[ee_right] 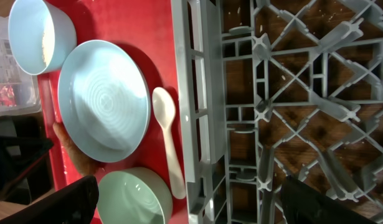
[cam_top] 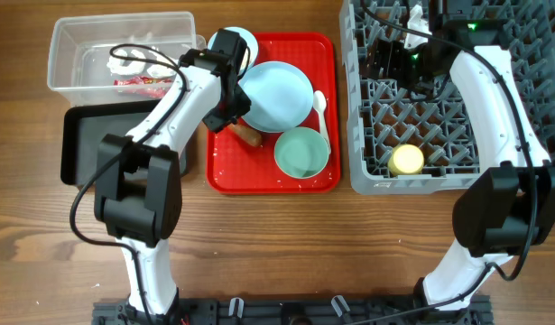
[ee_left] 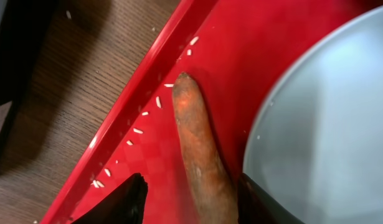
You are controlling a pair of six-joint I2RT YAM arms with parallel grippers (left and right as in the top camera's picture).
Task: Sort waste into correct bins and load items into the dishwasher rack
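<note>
Orange carrot stick (ee_left: pixel 200 155) lies flat btwn rice grains (ee_left: pixel 158 101) & blue plate (ee_left: pixel 328 124).

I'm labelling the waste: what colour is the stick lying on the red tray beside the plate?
The stick is orange-brown, clearest in the left wrist view.

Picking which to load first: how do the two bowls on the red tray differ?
The back bowl looks pale blue, with rice grains stuck to its inner wall; the front bowl looks greener, with no grains visible. The back bowl is partly hidden under the left arm overhead; the front bowl sits in the open. Both stand upright on the red tray.
</note>
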